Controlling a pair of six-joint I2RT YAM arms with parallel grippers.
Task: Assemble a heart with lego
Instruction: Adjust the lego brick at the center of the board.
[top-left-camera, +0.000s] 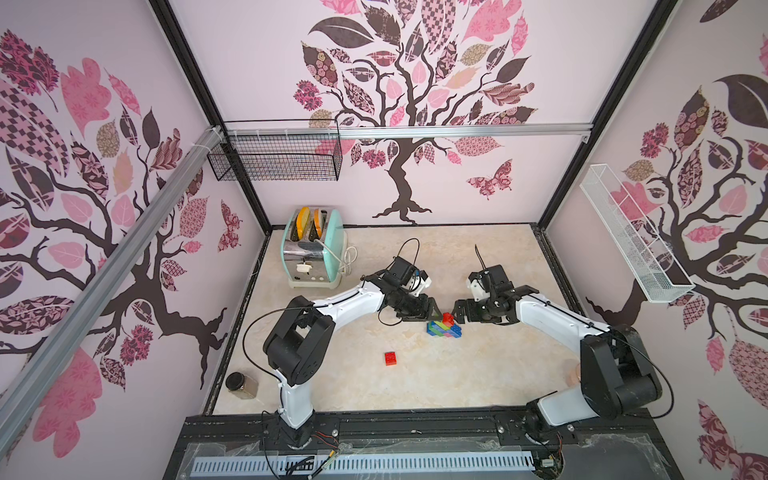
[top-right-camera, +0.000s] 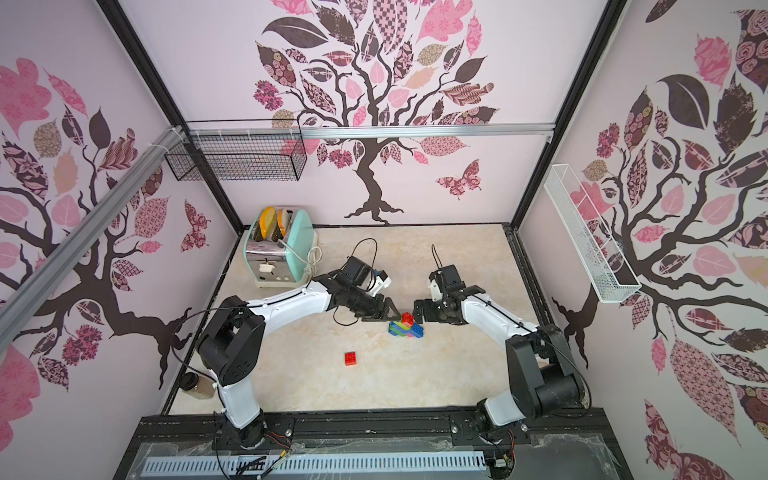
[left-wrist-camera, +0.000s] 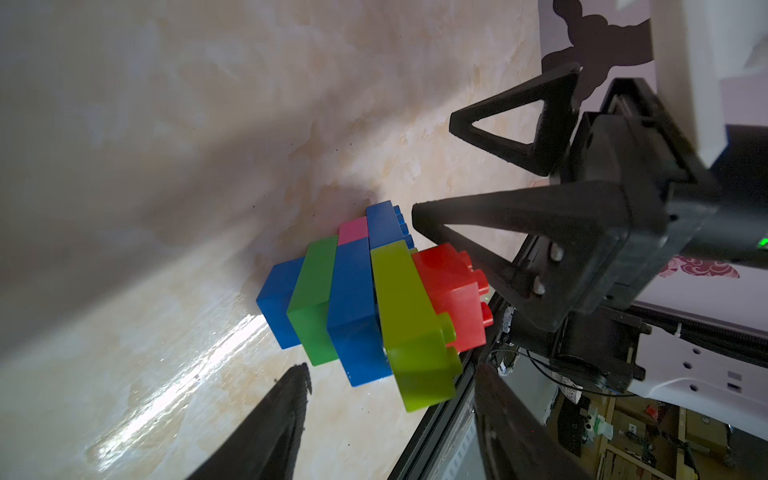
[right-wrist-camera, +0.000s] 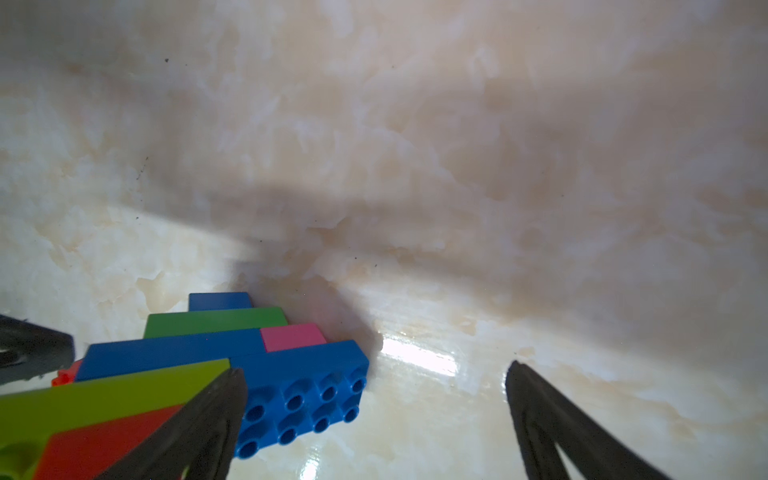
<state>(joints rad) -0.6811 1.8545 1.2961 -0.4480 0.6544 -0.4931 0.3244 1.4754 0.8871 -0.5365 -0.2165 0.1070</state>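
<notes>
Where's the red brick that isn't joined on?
In both top views the loose red brick lies alone on the table, front-left of the heart.

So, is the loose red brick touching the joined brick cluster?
Apart. Both top views show bare table between the loose red brick and the cluster.

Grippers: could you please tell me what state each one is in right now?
Left gripper: open, holding nothing.
Right gripper: open, holding nothing, beside the stepped multicoloured plastic-brick heart.
</notes>
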